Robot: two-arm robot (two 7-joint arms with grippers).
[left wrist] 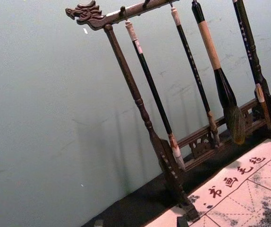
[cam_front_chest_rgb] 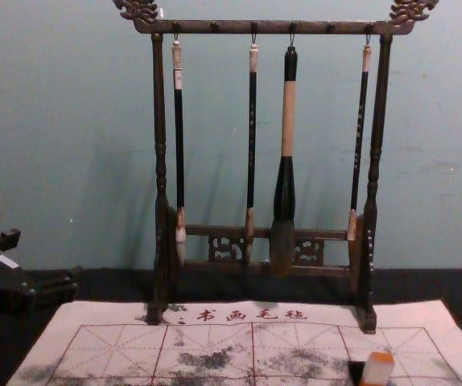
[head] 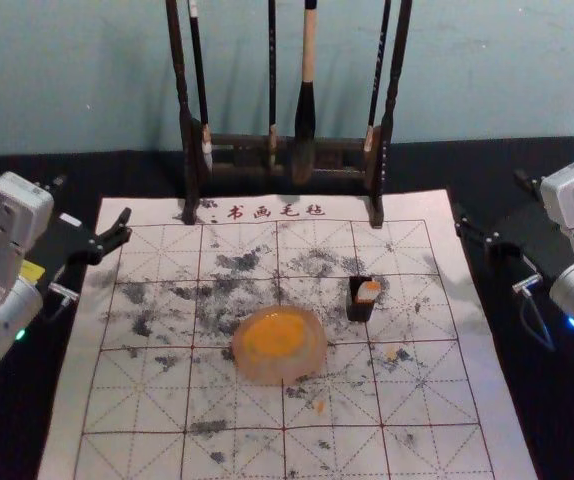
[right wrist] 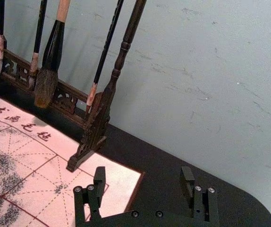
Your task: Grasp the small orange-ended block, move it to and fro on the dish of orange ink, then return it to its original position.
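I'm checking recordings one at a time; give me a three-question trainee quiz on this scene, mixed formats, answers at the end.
1. How many brushes hang from the rack?
a) two
b) four
c) six

2. Fill in, using the robot's own sides: the small orange-ended block is on the ____ side of the dish of orange ink.

3. True or false: the right gripper is open and holds nothing.

Key: 1 b; 2 right; 3 true.
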